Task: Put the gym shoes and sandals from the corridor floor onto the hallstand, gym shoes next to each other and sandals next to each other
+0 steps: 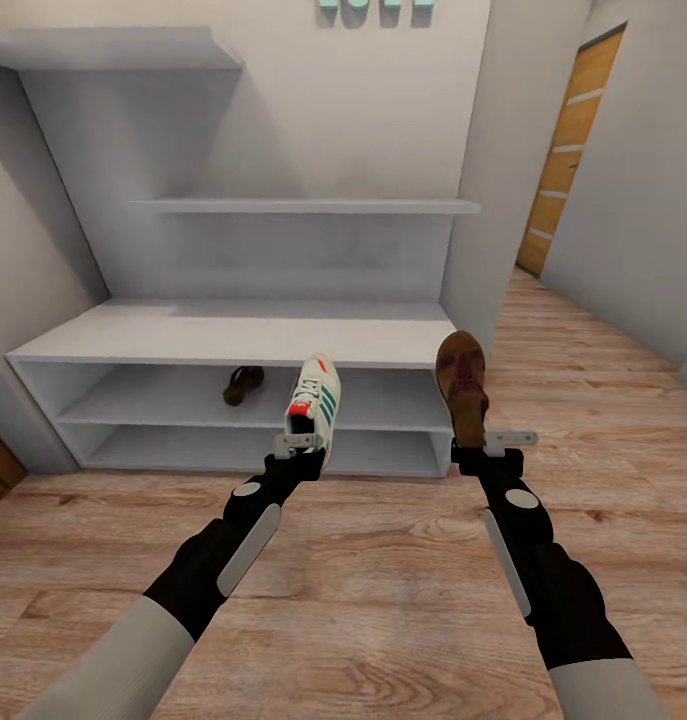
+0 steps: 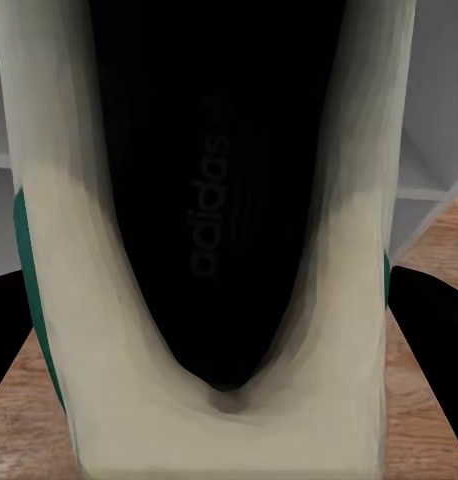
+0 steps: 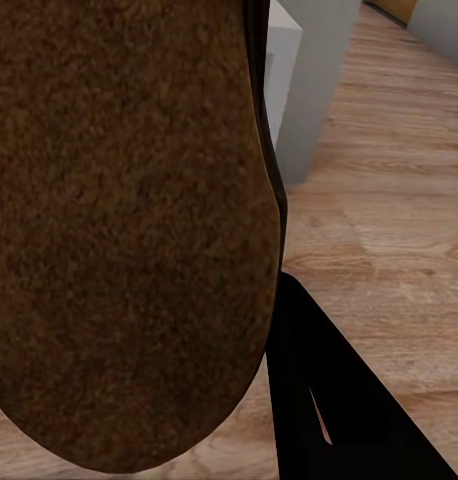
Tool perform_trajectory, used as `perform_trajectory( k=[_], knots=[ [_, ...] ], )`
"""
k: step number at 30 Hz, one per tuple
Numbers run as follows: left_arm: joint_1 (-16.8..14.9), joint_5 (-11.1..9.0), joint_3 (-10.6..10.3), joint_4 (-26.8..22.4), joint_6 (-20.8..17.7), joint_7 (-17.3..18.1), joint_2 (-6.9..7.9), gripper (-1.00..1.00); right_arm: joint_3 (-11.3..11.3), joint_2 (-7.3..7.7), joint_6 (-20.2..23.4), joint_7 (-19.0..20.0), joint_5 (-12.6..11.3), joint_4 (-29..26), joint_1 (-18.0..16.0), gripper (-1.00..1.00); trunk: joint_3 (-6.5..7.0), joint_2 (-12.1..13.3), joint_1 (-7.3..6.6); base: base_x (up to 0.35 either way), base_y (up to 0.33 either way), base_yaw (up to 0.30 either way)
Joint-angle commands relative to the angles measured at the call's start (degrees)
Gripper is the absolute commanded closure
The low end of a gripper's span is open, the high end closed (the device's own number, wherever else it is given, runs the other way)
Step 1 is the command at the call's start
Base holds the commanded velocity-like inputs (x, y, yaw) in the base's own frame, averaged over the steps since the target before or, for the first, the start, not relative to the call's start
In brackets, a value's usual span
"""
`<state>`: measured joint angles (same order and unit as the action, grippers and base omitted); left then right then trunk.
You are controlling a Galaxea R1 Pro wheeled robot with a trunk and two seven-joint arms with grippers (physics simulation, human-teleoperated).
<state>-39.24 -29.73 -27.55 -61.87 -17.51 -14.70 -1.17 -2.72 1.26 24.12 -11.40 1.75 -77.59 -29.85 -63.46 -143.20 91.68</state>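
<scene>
Both arms reach toward the hallstand (image 1: 233,340): left gripper (image 1: 301,442) fingers clamped on a gym shoe (image 1: 314,400) at its stiff heel, right gripper (image 1: 480,448) clamped on a light, flexible sandal (image 1: 463,385). Another sandal (image 1: 243,384) lies on the middle shelf.

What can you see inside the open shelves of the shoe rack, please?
One brown sandal lies on the upper shelf of the shoe rack. The held sneaker covers part of both shelves.

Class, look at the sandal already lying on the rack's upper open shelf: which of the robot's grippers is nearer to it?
Left. The left gripper, holding a gym shoe, is just right of the shelved sandal; the right gripper, holding the other sandal, is farther right.
</scene>
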Motion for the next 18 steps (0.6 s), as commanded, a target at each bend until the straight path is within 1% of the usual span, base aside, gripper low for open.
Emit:
perform_trajectory(
  k=[1, 6, 8, 10, 12, 13, 14, 15, 16, 17, 18],
  knots=[
    [0.0, -0.6, -0.1, -0.1, -0.1, -0.6, 0.03, 1.0, -0.2, 0.06, 0.4, -0.5, 0.0, -0.1, 0.0, 1.0, -0.05, 0.0, -0.01, 0.0, 0.0, 0.0],
    [0.0, -0.7, -0.1, 0.0, -0.2, -0.6, -0.03, 1.0, -0.1, 0.0, 0.4, -0.5, -0.3, -0.3, 0.0, 1.0, -0.05, 0.0, -0.01, 0.0, 0.0, 0.0],
    [0.0, -0.8, 0.0, 0.0, -0.2, -0.6, -0.38, 1.0, -0.1, -0.01, 0.3, -0.6, -0.4, -0.3, 0.0, 1.0, -0.05, 0.0, -0.01, 0.0, 0.0, 0.0],
    [0.0, -1.2, 0.2, 0.0, -0.2, -0.6, -0.57, 1.0, 0.0, -0.01, 0.3, -0.7, -0.5, -0.4, 0.0, 1.0, -0.05, 0.0, -0.01, 0.0, 0.0, 0.0],
    [0.0, -2.6, 0.3, 0.1, -0.3, -0.6, -0.67, 1.0, 0.6, 0.03, 0.3, -0.7, -0.6, -0.4, 0.0, 1.0, -0.05, 0.0, -0.01, 0.0, 0.0, 0.0],
    [0.0, -3.1, 0.4, 0.1, -0.9, -0.6, -0.64, 1.0, 1.6, 0.09, 0.4, -0.7, -1.1, -0.4, 0.0, 1.0, -0.05, 0.0, -0.01, 0.0, 0.0, 0.0],
    [0.0, -3.4, 0.4, 0.0, -2.1, -0.6, -0.62, 1.0, 3.6, 0.16, 0.4, -0.6, -2.0, -0.4, 0.0, 1.0, -0.05, 0.0, -0.01, 0.0, 0.0, 0.0],
    [0.0, -3.6, 0.5, 0.1, -3.8, -0.6, -0.58, 1.0, 6.6, 0.25, 0.5, -0.6, -3.3, -0.4, 0.0, 1.0, -0.05, 0.0, -0.01, 0.0, 0.0, 0.0],
    [0.0, -3.7, 0.5, 0.1, -4.6, -0.6, -0.56, 1.0, 8.4, 0.28, 0.6, -0.6, -4.2, -0.4, 0.0, 1.0, -0.05, 0.0, -0.01, 0.0, 0.0, 0.0],
    [0.0, -3.8, 0.5, 0.1, -6.0, -0.6, -0.51, 1.0, 12.7, 0.36, 0.9, -0.6, -6.0, -0.4, 0.0, 1.0, -0.05, 0.0, -0.01, 0.0, 0.0, 0.0],
    [0.0, -3.9, 0.5, 0.1, -6.9, -0.6, -0.44, 1.0, 17.4, 0.41, 1.5, -0.5, -7.7, -0.5, 0.0, 1.0, -0.05, 0.0, -0.01, 0.0, 0.0, 0.0]
  ],
)
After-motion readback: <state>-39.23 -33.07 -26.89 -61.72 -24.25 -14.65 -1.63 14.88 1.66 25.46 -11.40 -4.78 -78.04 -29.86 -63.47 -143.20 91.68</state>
